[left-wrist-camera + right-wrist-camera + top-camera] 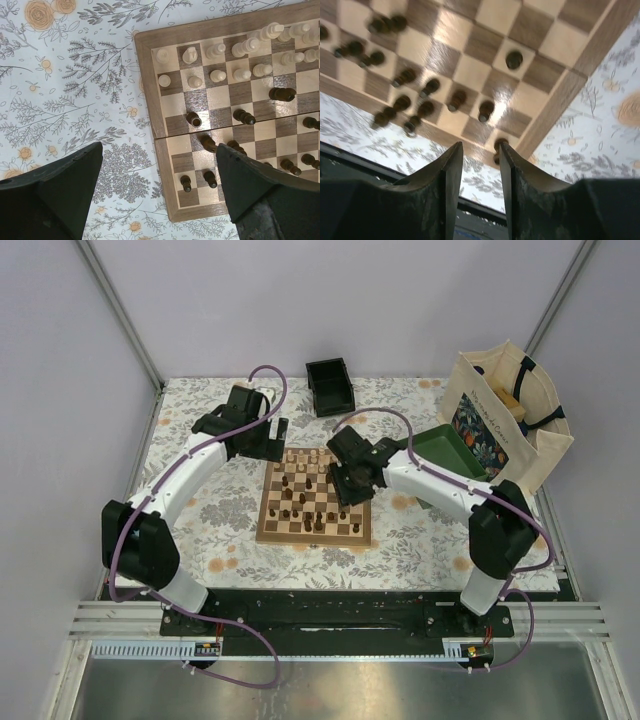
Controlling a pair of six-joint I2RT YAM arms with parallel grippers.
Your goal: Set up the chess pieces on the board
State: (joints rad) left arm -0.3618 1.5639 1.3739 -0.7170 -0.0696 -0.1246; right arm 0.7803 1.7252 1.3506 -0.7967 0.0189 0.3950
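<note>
The board lies at the table's middle. Pale pieces stand on its far rows, dark pieces are scattered over the near half. My left gripper hovers at the board's far left corner; in its wrist view it is wide open and empty over the board's edge, with pale pieces in two rows and dark pieces loose. My right gripper is over the board's right side. In its wrist view it is open and empty, a dark piece just beyond its right fingertip.
A small black box stands at the back behind the board. A green tray and a cream tote bag are at the right. A floral cloth covers the table.
</note>
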